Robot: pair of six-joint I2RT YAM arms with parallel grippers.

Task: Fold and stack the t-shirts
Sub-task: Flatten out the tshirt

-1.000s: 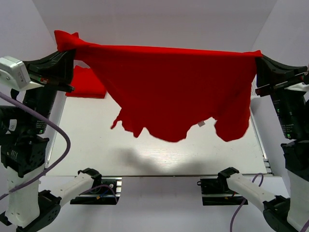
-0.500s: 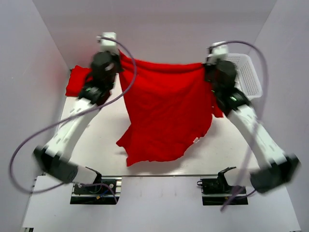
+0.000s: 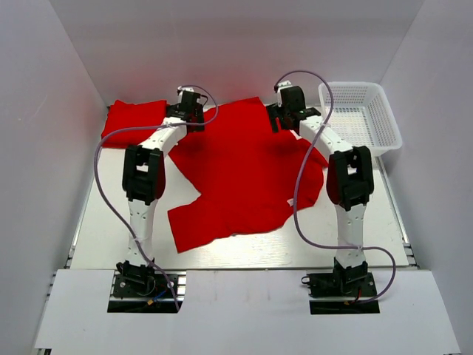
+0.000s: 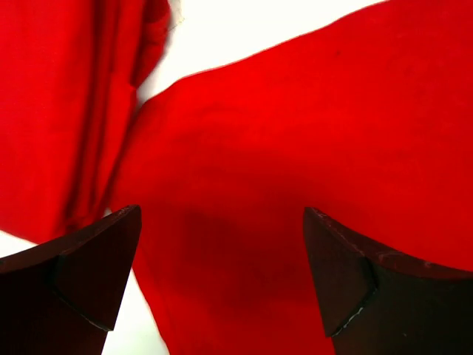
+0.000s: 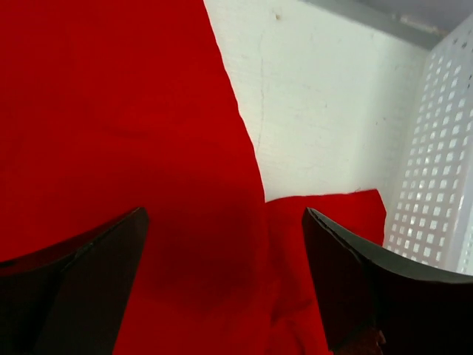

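One red t-shirt (image 3: 244, 177) lies spread out flat on the white table (image 3: 103, 222), its far edge under both grippers. A second red t-shirt (image 3: 133, 122) lies folded at the far left. My left gripper (image 3: 188, 115) hovers open over the spread shirt's far left corner; in its wrist view the fingers (image 4: 96, 266) stand wide apart above the cloth (image 4: 295, 133), with the folded shirt (image 4: 66, 111) to the left. My right gripper (image 3: 284, 115) is open over the far right corner, its fingers (image 5: 355, 274) apart above the cloth (image 5: 133, 111). Neither holds anything.
A white plastic mesh basket (image 3: 362, 115) stands at the far right, close to my right gripper; its wall (image 5: 443, 170) fills the right edge of the right wrist view. White walls enclose the table on three sides.
Both arms swung the hanging shirt forward and down onto the table, then both grippers opened and let go of it. The shirt now lies flat.
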